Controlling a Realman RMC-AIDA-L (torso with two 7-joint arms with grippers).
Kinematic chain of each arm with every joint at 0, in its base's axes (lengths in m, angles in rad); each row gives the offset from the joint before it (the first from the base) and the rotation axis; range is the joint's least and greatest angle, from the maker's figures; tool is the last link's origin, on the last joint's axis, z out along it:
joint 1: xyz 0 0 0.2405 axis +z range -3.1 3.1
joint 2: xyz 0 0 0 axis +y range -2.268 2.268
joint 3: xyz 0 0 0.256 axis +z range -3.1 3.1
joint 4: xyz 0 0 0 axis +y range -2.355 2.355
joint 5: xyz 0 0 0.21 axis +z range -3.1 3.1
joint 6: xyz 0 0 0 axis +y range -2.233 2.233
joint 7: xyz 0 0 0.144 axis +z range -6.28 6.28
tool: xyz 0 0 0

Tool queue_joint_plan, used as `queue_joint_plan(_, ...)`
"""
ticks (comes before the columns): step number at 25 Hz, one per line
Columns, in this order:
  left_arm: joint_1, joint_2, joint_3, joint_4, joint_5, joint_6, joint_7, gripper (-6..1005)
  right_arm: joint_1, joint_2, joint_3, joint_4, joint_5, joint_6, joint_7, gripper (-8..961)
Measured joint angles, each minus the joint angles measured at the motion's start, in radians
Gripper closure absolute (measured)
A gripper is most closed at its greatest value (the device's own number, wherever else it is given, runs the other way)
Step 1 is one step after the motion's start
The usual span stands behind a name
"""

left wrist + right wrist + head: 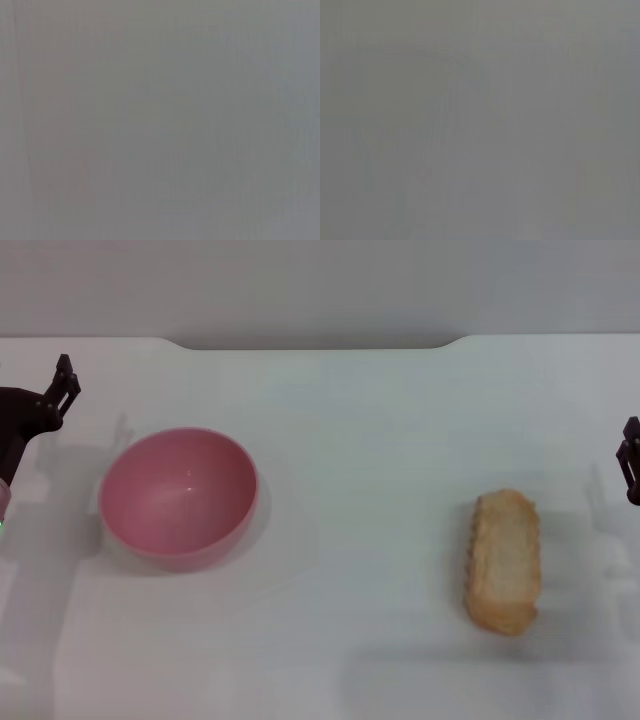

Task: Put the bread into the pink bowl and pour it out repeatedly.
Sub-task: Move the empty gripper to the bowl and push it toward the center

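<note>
The bread point(504, 561) lies flat on the white table point(360, 440), on my right side of the workspace, its long axis running roughly away from me, pale face up and golden crust showing along the edges. Nothing is touching it. The pink bowl point(180, 497) sits upright and empty on my left side, well apart from the loaf, its glossy inside facing up.

From that I judge we are at the start of a cycle: the loaf is out of the bowl and has yet to be picked up.

My right gripper point(630, 462) hangs at the far right edge of the head view, near the bread but clear of it and a little farther back. Only a sliver of it shows, so I cannot tell whether its pincer is wide or narrow. My left gripper point(63, 383) is at the far left edge, just behind and outside the bowl, holding nothing; its two fingers look wide open, though I would not swear to the gap. Both wrist views give me only a flat grey field, no help at all.

The next move, as I read it, belongs to the right arm: come in over the loaf, close across its narrow width, then carry it across to the bowl.
</note>
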Motion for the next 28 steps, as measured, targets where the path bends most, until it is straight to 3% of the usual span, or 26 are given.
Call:
queue_joint_plan(18, -0.002, 0.001, 0.004, 0.010, 0.002, -0.010, -0.002, 141, 0.005, 0.000, 0.001, 0.003, -0.006, 0.000, 0.000, 340)
queue_joint_plan(20, 0.019, 0.010, 0.017, 0.072, 0.005, -0.059, 0.000, 142, 0.005, 0.000, 0.001, 0.003, -0.006, 0.000, 0.000, 341)
queue_joint_plan(23, 0.105, 0.035, 0.001, 0.306, 0.046, -0.251, 0.028, 142, 0.005, 0.000, 0.001, 0.003, -0.006, 0.003, 0.000, 341)
queue_joint_plan(24, 0.139, 0.040, -0.028, 0.431, 0.074, -0.338, 0.040, 142, 0.005, 0.000, 0.001, 0.002, -0.006, 0.009, 0.000, 342)
queue_joint_plan(28, 0.213, 0.018, -0.132, 0.728, 0.173, -0.547, 0.083, 142, 0.009, 0.000, 0.004, -0.005, -0.006, 0.039, 0.000, 343)
